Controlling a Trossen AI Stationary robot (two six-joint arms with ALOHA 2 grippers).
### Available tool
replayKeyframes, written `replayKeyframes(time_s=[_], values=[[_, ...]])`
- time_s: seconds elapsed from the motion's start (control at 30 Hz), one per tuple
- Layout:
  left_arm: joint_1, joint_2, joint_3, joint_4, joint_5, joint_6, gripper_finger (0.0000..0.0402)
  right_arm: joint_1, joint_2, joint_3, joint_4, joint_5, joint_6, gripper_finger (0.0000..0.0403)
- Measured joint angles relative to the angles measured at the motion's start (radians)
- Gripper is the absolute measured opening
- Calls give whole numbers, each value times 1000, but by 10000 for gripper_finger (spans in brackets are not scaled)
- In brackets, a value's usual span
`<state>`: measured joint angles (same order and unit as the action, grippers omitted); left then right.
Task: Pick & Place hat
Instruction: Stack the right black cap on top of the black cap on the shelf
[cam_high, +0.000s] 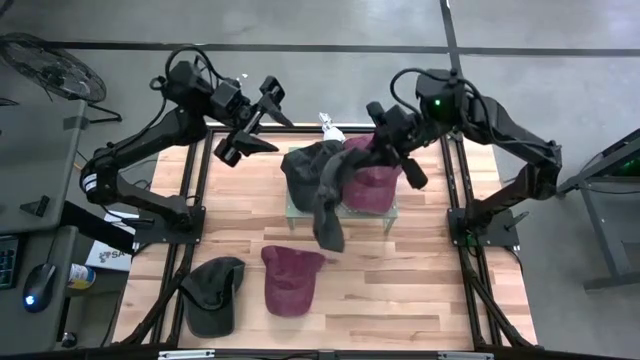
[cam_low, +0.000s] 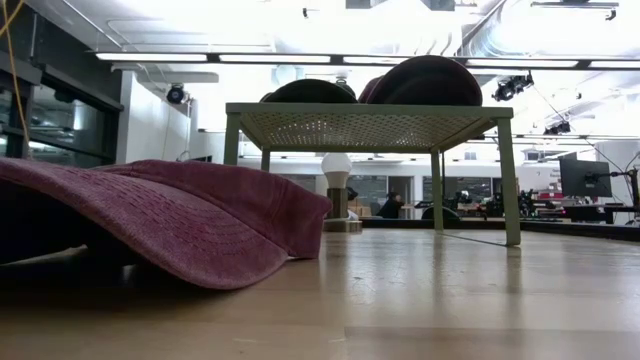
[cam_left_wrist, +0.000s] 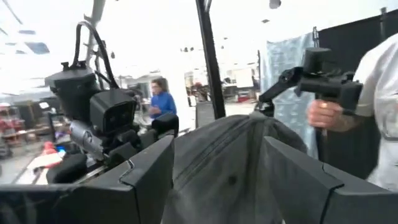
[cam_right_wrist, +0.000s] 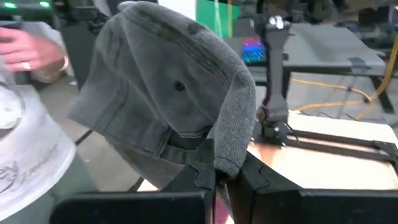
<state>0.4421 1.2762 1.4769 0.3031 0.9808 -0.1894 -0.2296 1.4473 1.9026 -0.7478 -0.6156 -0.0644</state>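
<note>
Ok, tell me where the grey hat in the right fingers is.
In the high view the grey hat hangs from the right gripper at table centre, in the air above the small green stand, beside the maroon hat on it.

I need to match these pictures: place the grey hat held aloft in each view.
High: grey hat, centre, over the rack.
Low: not identifiable.
Left wrist: centre, between the fingers.
Right wrist: centre, pinched by the right end effector.
Shared landmark: right end effector.
</note>
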Motion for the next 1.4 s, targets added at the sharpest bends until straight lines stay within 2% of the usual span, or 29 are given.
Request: replayKeyframes(time_s=[0.1,0.23,0.33,0.6,0.8,0.97,1.1,1.4], values=[[-22,1,0,3,-52,29,238,-35,5,0,7,-80,-20,7],[-54,8,-1,0,-70,87,238,-70,23,0,17,-208,-30,7],[-84,12,-1,5,-91,113,238,-86,45,0,17,-259,-30,7],[-136,34,-1,-76,-179,135,238,-93,110,0,16,-287,-39,7],[-136,34,-1,-174,-178,201,238,-93,119,0,17,-323,-41,7],[-147,35,-1,-275,-184,327,238,-93,119,-24,20,-384,-31,7],[-178,40,-1,-310,-210,457,238,-90,119,-77,37,-390,-13,7],[-262,60,0,-411,-317,703,238,-85,119,-220,233,-460,157,7]])
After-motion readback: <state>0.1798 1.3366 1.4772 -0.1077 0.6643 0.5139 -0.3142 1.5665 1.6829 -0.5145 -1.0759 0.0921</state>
